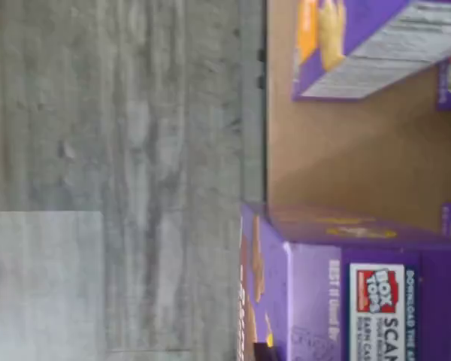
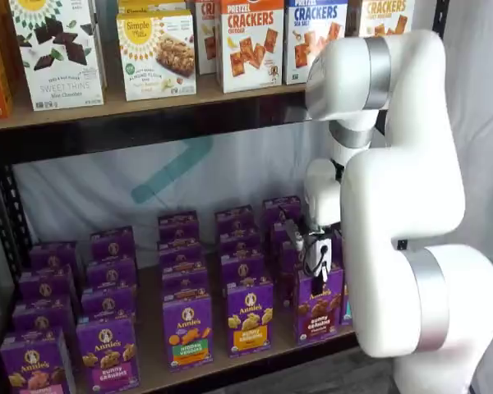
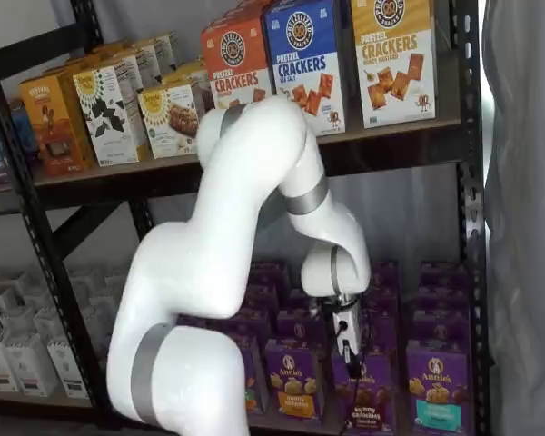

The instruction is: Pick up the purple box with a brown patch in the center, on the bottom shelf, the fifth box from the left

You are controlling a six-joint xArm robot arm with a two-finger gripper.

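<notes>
Black rack ahead, purple box standing at the bottom shelf's front edge. Gripper is right at it; finger state I cannot tell. Approach step, I'd say: next, picking it up.

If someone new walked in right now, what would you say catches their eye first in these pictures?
The big white arm fills the front of both shelf views, bending down toward the bottom shelf. There its gripper hangs right at the purple box with the brown panel, in rows of purple cartons. Above, orange and blue cracker boxes line the upper tier.
</notes>
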